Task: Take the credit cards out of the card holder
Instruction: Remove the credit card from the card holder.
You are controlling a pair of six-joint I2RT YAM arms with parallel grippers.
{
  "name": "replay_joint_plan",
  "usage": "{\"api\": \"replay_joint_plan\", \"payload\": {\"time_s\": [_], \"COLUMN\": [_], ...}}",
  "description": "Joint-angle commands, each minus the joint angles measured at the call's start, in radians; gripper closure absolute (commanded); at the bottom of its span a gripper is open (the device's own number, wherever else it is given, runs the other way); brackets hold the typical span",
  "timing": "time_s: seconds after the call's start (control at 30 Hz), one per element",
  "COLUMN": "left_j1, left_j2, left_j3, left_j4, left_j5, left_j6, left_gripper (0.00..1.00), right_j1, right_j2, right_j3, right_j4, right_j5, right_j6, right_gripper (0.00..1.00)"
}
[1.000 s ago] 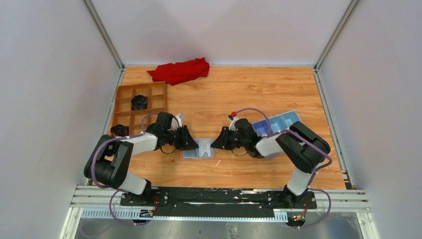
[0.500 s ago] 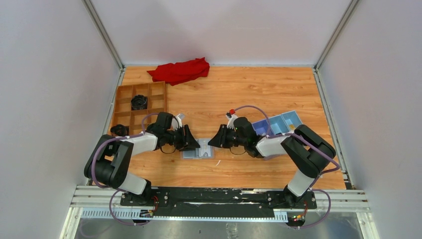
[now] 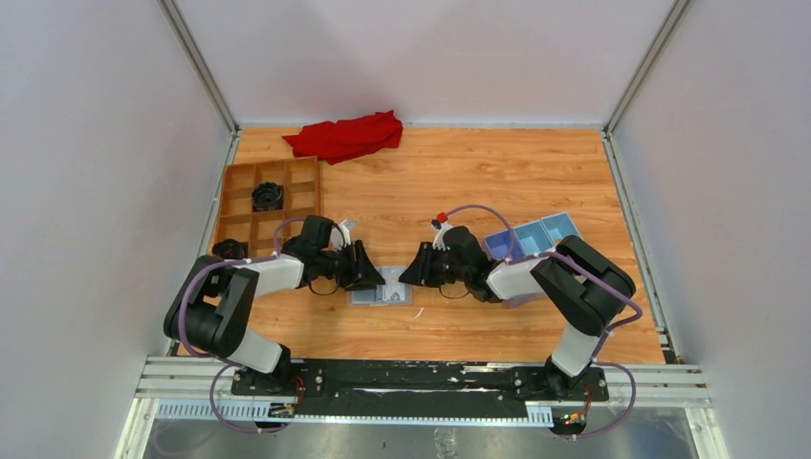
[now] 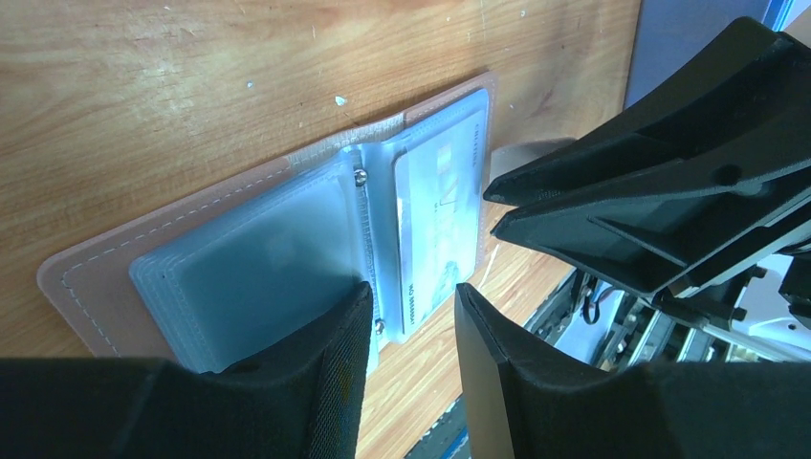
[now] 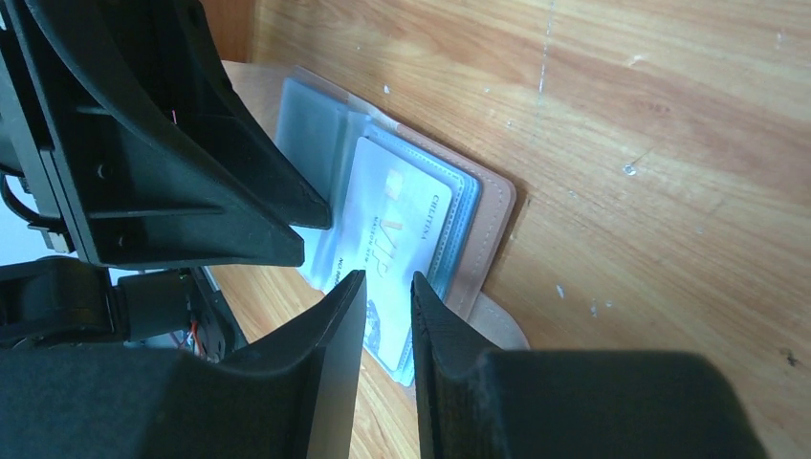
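Tan-pink folding leather card holder [image 4: 91, 277], open flat. My left claw [image 4: 411, 295], narrowly parted, hung over its clear sleeves; my right claw [image 5: 387, 285], narrowly parted, hung at a pale grey plastic card [image 5: 383, 225].

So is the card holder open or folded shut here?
Open: the card holder lies spread flat, inside facing up, a pale card showing.

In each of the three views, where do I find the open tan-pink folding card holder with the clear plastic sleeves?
Top external: the tan-pink folding card holder lies low in the centre, between the left gripper and the right gripper.
Left wrist: centre-left, lying open on the wood.
Right wrist: centre, running diagonally.
Shared landmark: the pale printed card in its sleeve, clear in both wrist views, too small to make out from the top.
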Motion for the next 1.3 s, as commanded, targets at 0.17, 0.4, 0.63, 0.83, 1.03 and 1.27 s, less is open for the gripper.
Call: {"api": "replay_joint_plan", "payload": {"time_s": [0.17,0.4,0.63,0.83,1.03,1.27], "left_j1": [0.000,0.000,0.000,0.000,0.000,0.000], "left_j2": [0.017,0.028,0.041,0.047,0.049,0.047], "left_j3": [0.003,0.010,0.012,0.016,0.017,0.022], "left_j4": [0.006,0.008,0.013,0.019,0.037,0.046], "left_j5": [0.000,0.001,0.001,0.000,0.012,0.017], "left_j6": [0.005,0.005,0.005,0.002,-0.010,-0.020], "left_gripper": [0.57,0.58,0.64,0.74,0.80,0.92], "right_j1": [0.011,0.011,0.011,0.012,0.013,0.013], "right_j2": [0.015,0.058,0.078,0.084,0.103,0.114], "right_j3": [-0.004,0.012,0.018,0.021,0.024,0.034], "right_j4": [-0.035,-0.015,0.012,0.015,0.024,0.025], "right_j5": [0.040,0.006,-0.021,-0.025,-0.032,-0.037], "right_j6": [-0.030,-0.024,-0.016,-0.019,-0.013,-0.013], "right_gripper": [0.72,0.72,0.73,0.75,0.75,0.75]}}
